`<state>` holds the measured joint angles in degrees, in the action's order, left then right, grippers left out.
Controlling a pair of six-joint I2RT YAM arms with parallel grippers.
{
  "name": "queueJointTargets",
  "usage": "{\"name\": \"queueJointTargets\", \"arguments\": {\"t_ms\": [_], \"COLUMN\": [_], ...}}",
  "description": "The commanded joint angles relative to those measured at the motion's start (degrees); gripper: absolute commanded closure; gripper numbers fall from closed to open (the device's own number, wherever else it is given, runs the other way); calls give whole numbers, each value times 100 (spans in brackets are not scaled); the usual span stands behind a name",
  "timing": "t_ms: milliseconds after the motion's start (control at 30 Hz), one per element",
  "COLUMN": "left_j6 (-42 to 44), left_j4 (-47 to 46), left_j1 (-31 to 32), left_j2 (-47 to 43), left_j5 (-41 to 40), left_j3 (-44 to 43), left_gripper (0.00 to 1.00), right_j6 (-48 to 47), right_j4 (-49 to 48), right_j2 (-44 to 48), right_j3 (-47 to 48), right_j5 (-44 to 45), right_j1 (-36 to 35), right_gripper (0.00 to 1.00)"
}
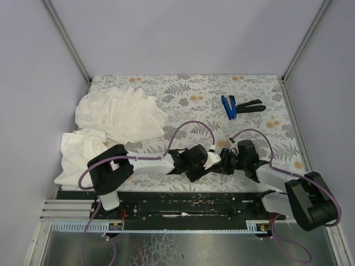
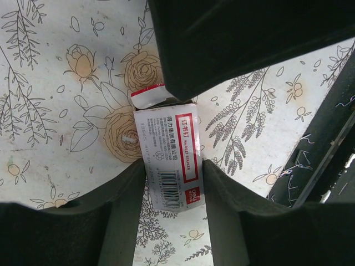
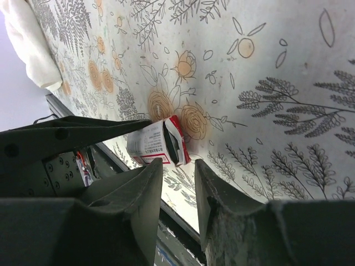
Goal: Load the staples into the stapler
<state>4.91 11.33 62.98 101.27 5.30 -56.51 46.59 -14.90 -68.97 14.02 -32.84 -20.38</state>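
The staples box (image 2: 166,138), small and white with a red label, hangs just above the floral table, pinched across its sides by my left gripper (image 2: 173,166). Its red end flap (image 3: 180,145) is open and faces my right gripper (image 3: 178,169). That gripper's jaws stand a little apart right at the flap, with nothing between them. In the top view both grippers, left (image 1: 206,159) and right (image 1: 226,155), meet near the table's front. The blue and black stapler (image 1: 236,106) lies hinged open farther back on the right. No loose staple strip shows.
A large crumpled white cloth (image 1: 119,119) covers the table's left side. Purple cables (image 1: 191,124) loop over the arms. Grey walls close in the table, and a black rail (image 1: 183,205) runs along its near edge.
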Motion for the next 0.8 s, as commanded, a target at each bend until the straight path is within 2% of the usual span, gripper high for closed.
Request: {"name": "queueJointTargets", "arguments": {"t_ms": [0,600,767], "left_j6": [134,174,173], "left_j4": [34,53,53], "left_j1": [79,133,140], "left_j2": [199,209,217], "left_j5": [-19,-61,-52], "left_j3": [-9,-27,-25], "left_gripper": [57,59,60], "right_j6": [-201,-374,-432], "right_j4": [-366,-670,-640], "right_j2": [-217,-829,-852], "right_j3": [228,162,140], "right_j5": [-350,-606,-530], "right_j1": [25,21,20], "right_gripper": [64,77,90]}}
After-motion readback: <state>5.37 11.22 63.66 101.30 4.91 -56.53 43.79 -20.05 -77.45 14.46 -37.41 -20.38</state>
